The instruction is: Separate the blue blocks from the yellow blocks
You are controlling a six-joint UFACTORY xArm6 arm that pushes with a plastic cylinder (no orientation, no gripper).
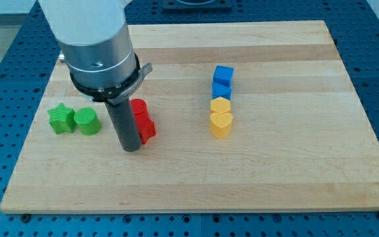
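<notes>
A: In the camera view, where's your tip (131, 149)?

B: Lower left of centre, touching the red blocks (142, 120), well apart from the column right of centre: two blue blocks (222, 81) touching two yellow blocks (220, 116).

A: So nothing's separated?

B: I'd judge not. There's no claw (just a rod), so no open-or-closed state to tell you. The tabletop (295, 164) gives you bare room right and below; green blocks (74, 120) sit far left.
</notes>
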